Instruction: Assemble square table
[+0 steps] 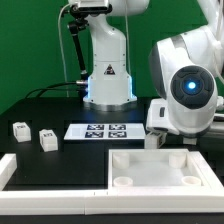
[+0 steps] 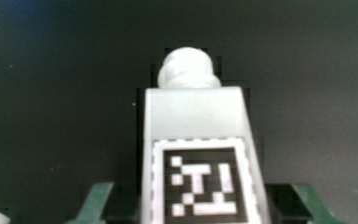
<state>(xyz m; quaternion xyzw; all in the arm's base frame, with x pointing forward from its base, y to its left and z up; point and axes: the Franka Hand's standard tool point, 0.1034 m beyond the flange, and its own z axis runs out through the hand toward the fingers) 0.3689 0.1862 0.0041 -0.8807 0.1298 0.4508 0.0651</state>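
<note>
The square table top lies at the front of the exterior view's right, white, with a raised rim and round corner sockets. My gripper is low just behind its far edge. In the wrist view my gripper is shut on a white block leg. The leg bears a black-white tag and ends in a round peg pointing away from the jaws. The dark green fingers press on both of its sides. Two more legs lie on the black table at the exterior view's left.
The marker board lies flat in the middle of the table. Long white border rails run along the front left. The robot's base stands at the back, and its large arm fills the exterior view's right.
</note>
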